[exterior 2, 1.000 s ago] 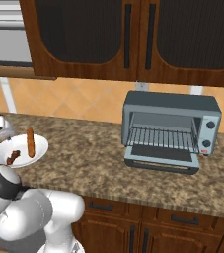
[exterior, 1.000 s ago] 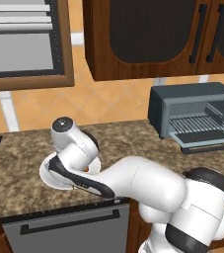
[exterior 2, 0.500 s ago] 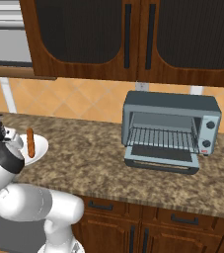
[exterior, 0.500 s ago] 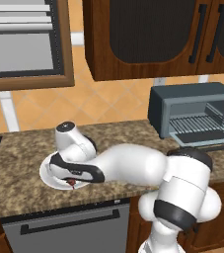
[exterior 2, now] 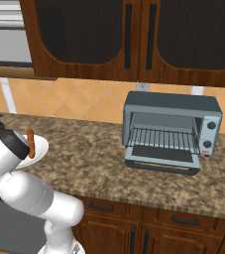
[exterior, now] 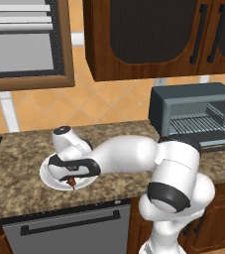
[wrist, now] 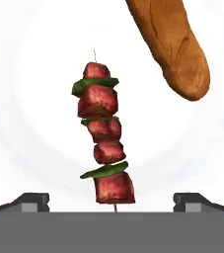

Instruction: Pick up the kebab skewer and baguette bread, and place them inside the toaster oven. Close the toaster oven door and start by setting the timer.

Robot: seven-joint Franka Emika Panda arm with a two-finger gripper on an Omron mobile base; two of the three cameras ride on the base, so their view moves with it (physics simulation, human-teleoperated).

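Observation:
The kebab skewer, red meat chunks with green slices, lies on the white plate. Beside it lies the orange-brown baguette bread, which also shows on the plate as a short orange stick. My gripper hovers low over the plate, open, its fingertips spread wide on either side of the skewer's near end. From the base, my gripper covers most of the food; a dark red tip of the skewer peeks out. The toaster oven stands at the right with its door folded down.
The plate sits near the front edge of the granite counter. My own arm stretches across the counter between plate and oven. Dark wooden cabinets hang above; a framed window is at the upper left.
The arm has swung over the counter. The hand stays over the plate, down close to the skewer. The food has not moved.

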